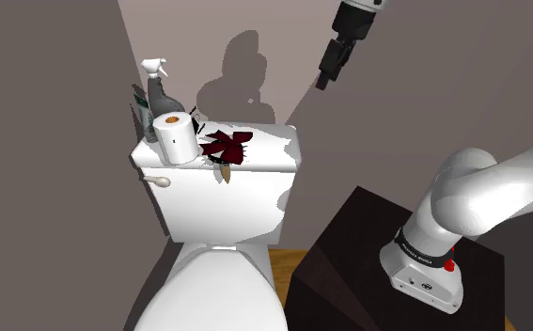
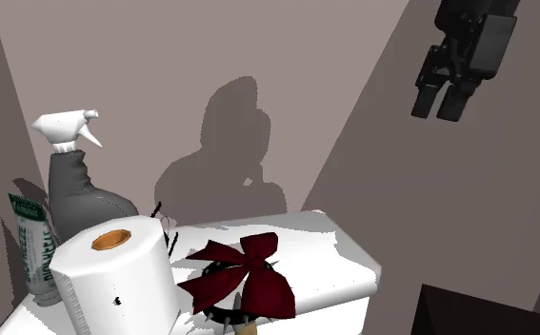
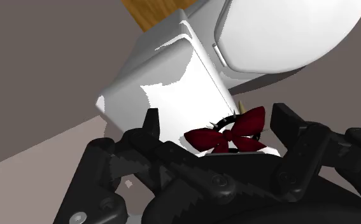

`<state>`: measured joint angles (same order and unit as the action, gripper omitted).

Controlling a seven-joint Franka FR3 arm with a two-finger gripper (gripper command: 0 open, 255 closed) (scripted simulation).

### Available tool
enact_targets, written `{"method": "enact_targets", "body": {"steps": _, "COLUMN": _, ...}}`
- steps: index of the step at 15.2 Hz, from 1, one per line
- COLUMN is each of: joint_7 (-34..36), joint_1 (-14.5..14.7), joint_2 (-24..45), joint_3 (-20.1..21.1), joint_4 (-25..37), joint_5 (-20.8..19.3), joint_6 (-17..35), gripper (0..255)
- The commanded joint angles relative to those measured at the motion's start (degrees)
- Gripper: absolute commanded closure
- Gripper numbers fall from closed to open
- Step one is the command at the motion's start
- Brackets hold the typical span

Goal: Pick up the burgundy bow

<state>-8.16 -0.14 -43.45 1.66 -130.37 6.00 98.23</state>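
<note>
The burgundy bow (image 2: pixel 244 276) is lying on the white tank lid (image 2: pixel 330 249) of the toilet, roughly mid-lid and close to the front edge. Its loops are spreading sideways. Something black and spiky is sitting under it, and a tan tip is poking out below it at the front edge. The black one is a round spiked ring; can't tell what the tan one is.

The gripper (image 1: pixel 327 73) is hanging high in the air, well above the tank and off toward the shoulder view's right, touching nothing. The fingers (image 3: pixel 152 124) are standing apart and gripping nothing. In the wrist view the burgundy bow is showing in the gap between them, well apart from both.

A toilet paper roll (image 2: pixel 115 281) is standing upright just beside the bow, on the second exterior view's left. Behind the roll, a grey spray bottle (image 2: pixel 79 186) with a white trigger head is standing near the wall. A green-and-white packet (image 2: pixel 35 249) is standing next to it at the lid's end.

The white arm (image 1: pixel 485 193) is rising from the dark stand (image 1: pixel 358 259) at the shoulder view's lower right. The toilet seat cover (image 1: pixel 222 291) is lying shut below the tank.
</note>
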Motion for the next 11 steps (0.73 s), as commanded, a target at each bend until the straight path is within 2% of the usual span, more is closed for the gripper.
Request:
{"method": "enact_targets", "body": {"steps": 1, "joint_7": 0.0, "joint_1": 0.0, "joint_2": 0.0, "joint_3": 0.0, "joint_4": 0.0, "joint_5": 0.0, "joint_6": 0.0, "gripper": 0}}
{"method": "enact_targets", "body": {"steps": 11, "joint_7": 2.5, "joint_1": 1.0, "joint_2": 19.1, "joint_3": 4.4, "joint_4": 4.9, "joint_5": 0.4, "joint_6": 13.1, "gripper": 0}}
